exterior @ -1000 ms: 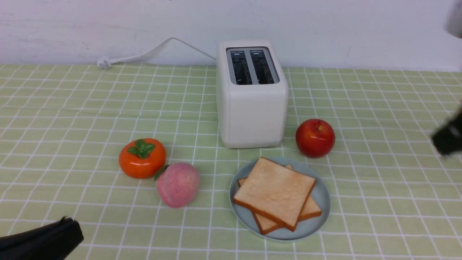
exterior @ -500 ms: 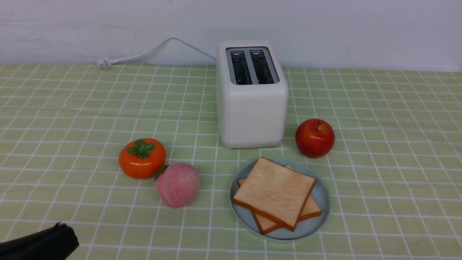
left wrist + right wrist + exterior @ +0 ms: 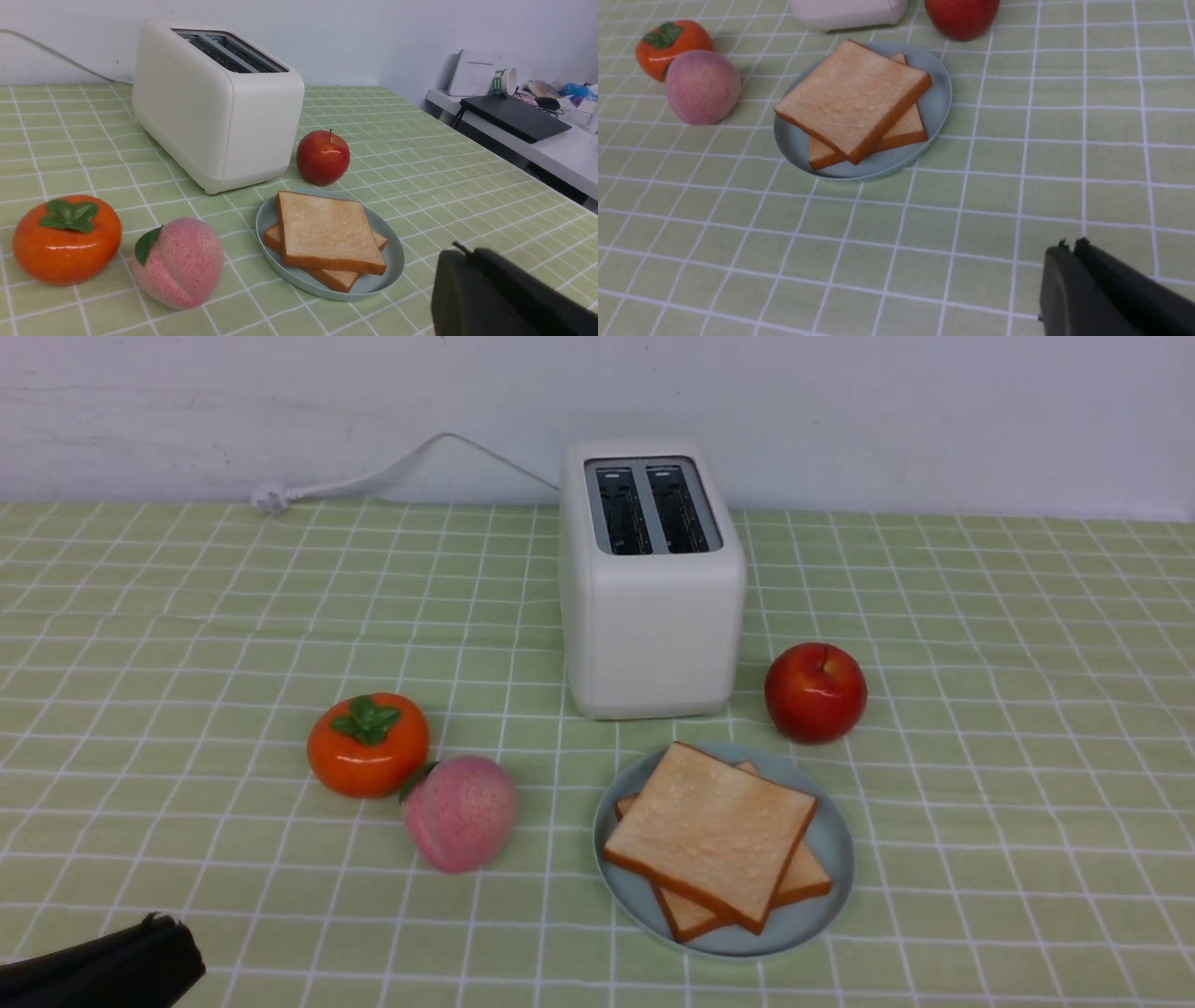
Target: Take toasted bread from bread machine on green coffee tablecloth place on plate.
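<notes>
Two slices of toasted bread lie stacked on the pale blue-green plate (image 3: pixel 834 840) in front of the bread machine (image 3: pixel 653 616); the top slice (image 3: pixel 709 831) sits askew over the lower one (image 3: pixel 805 879). Both slots of the bread machine are empty. Everything rests on the green coffee tablecloth (image 3: pixel 187 616). My left gripper (image 3: pixel 163 926) is shut and empty at the near left corner, far from the plate (image 3: pixel 392 252); its tip (image 3: pixel 460 249) shows in the left wrist view. My right gripper (image 3: pixel 1071 245) is shut and empty, hovering over bare cloth, apart from the plate (image 3: pixel 936 100) and the bread (image 3: pixel 852 100); it is outside the front view.
An orange persimmon (image 3: pixel 369 747) and a pink peach (image 3: pixel 459 814) sit left of the plate. A red apple (image 3: pixel 815 693) stands by the bread machine's right front corner. The white cord (image 3: pixel 373 476) trails to the back left. A side desk with a laptop (image 3: pixel 514 116) lies beyond the table.
The right gripper has left the front view past the right edge. The left gripper has drawn back slightly toward the near left corner. The bread, plate and fruit have not moved.
</notes>
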Tool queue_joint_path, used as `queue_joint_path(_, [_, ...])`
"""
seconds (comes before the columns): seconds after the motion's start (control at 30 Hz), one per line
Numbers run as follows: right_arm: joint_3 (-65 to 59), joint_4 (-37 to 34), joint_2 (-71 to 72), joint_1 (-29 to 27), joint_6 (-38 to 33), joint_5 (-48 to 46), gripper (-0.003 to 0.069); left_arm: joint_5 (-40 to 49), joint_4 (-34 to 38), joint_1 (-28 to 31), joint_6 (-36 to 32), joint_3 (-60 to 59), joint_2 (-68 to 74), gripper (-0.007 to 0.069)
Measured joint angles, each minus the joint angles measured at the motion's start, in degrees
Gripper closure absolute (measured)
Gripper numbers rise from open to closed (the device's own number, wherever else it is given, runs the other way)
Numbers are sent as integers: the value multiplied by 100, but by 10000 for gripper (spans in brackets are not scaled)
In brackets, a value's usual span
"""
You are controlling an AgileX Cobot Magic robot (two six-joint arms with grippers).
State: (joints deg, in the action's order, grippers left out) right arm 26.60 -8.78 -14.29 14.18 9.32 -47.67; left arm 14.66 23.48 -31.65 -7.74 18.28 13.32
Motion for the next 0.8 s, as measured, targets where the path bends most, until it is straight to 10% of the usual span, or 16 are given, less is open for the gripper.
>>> queue_joint_path(0.27, [-222, 407, 105, -99, 4, 435, 648, 6, 0, 0, 0, 0, 0, 634])
queue_joint_path(0.53, [-2331, 1043, 1249, -972, -373, 2827, 679, 19, 0, 0, 0, 0, 0, 627])
queue_joint_path(0.8, [-2760, 1113, 1488, -1006, -413, 2551, 679, 65, 4, 0, 0, 0, 0, 623])
